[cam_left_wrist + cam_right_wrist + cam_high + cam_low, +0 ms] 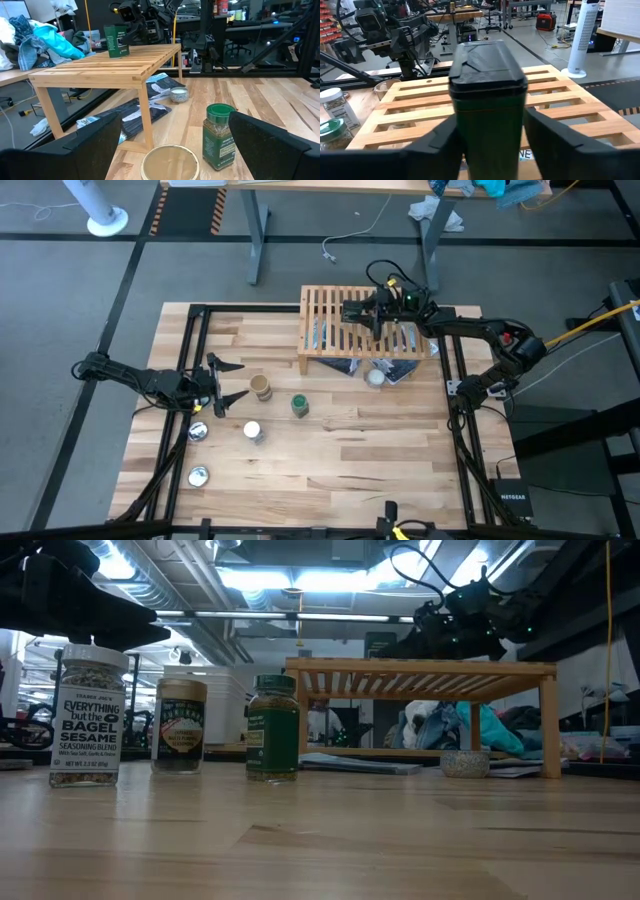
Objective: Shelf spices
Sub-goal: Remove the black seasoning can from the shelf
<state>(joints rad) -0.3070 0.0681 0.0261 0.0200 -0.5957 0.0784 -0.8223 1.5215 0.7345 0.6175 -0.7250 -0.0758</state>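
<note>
Standing upright on the shelf [330,330], dark tin [489,100] between right tool [383,313] fingers, grip unclear; left tool [222,385] spread near tan jar [261,388]

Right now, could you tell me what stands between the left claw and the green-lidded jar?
The tan-brown jar stands between the left claw and the green-lidded jar, clearest in the high view.

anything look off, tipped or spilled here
Nothing stands out. The dark tin stands upright on the shelf between the right gripper's fingers, and the three jars on the table are upright with lids on. Nothing looks spilled.
</note>
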